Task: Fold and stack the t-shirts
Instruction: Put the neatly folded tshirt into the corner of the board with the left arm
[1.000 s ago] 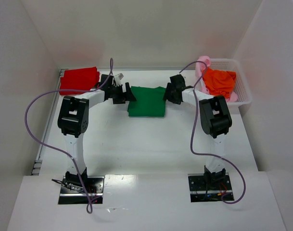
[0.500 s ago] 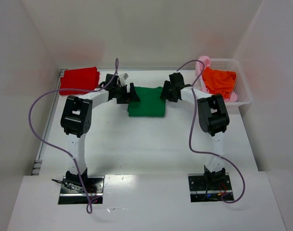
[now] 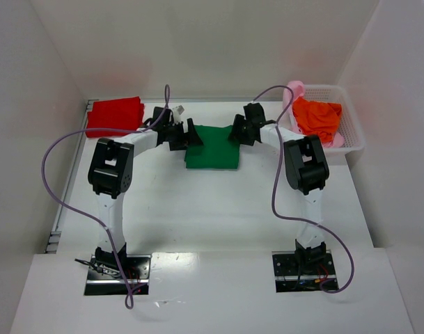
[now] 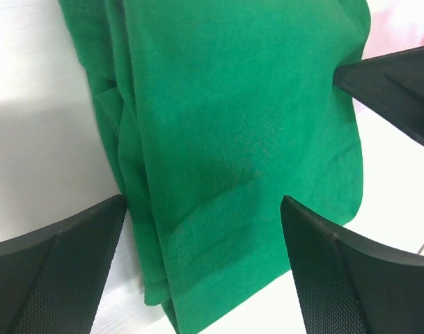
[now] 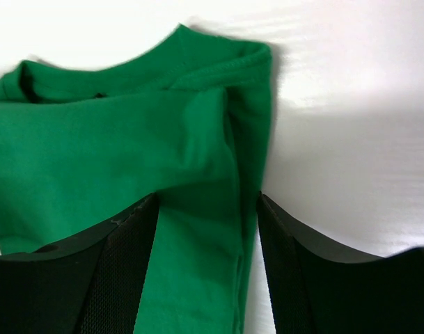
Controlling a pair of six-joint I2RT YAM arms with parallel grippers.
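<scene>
White table (image 3: 212,202) inside white walls (image 3: 212,49) holds a folded green t-shirt (image 3: 213,147).

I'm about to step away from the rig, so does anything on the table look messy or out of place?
Only the white mesh basket at the far right: the pink t-shirt spills over its rim and the orange t-shirt lies crumpled on top. The green t-shirt and red t-shirt lie folded.

No text, label, brand or number can be read in any view. The green t-shirt (image 4: 232,139) shows only plain cloth close up. Any marking on the black base plates (image 3: 116,273) is too small to tell.
</scene>
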